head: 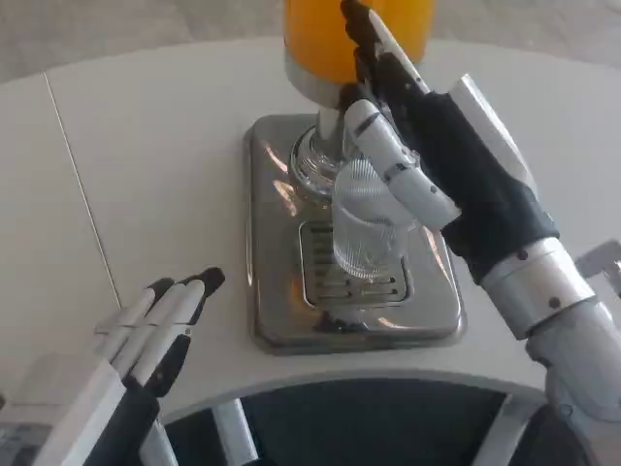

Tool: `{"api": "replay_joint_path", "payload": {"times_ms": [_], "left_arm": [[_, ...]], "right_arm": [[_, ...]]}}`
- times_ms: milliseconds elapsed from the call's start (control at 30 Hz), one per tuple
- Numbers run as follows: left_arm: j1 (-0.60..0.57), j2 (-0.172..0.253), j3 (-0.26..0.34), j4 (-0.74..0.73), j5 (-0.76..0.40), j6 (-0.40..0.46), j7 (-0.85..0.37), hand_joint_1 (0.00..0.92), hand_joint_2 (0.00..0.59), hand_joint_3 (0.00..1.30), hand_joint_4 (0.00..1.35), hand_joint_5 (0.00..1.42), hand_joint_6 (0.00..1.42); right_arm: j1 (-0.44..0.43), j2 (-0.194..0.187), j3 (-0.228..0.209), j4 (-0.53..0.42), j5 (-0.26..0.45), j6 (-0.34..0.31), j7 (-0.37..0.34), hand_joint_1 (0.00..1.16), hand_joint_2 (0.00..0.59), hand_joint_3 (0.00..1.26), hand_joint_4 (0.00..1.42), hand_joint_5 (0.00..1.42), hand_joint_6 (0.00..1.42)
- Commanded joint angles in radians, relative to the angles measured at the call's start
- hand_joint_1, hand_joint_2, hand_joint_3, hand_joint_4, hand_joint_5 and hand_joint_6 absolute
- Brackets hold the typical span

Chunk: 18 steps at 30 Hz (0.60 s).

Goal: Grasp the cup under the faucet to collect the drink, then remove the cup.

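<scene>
Cup: a clear ribbed glass, upright on the slotted grille of the drip tray, below the spout; whether any drink is in it I cannot tell.
Right hand: open and raised by the spout and tank, one white finger seen in front of the rim and the upper wall, the dark palm to the right of the glass in view; the hand holds nothing.
Upper fingers of the right hand: stretched upward past the cup, reaching in front of the orange tank.
Spout: chrome, directly above the cup and just left of the white finger.
Tank: filled with orange drink, standing on the chrome neck, behind the raised fingertips.
Drip tray: polished steel, rectangular, lying flat on the table under the cup.
Left hand: well apart from the cup, near the tray's lower left corner, fingers straight and side by side, dark tips pointing toward the tray, holding nothing.
Table: white, under both hands.
</scene>
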Motion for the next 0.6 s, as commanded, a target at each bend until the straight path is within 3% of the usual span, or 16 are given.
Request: {"api": "replay_joint_path", "payload": {"times_ms": [33,600], "left_arm": [[0.022,-0.006,0.003,0.005,-0.005,-0.014,-0.009,0.000,0.111,0.03,0.00,0.01,0.09],[0.040,-0.006,0.001,0.012,0.000,-0.035,-0.008,0.000,0.108,0.03,0.00,0.01,0.09]], "right_arm": [[-0.008,-0.017,0.030,0.009,-0.012,0.018,0.038,0.06,0.567,0.00,0.00,0.00,0.00],[-0.073,-0.056,0.138,0.035,-0.129,0.105,0.106,0.04,0.553,0.00,0.00,0.00,0.00]]}}
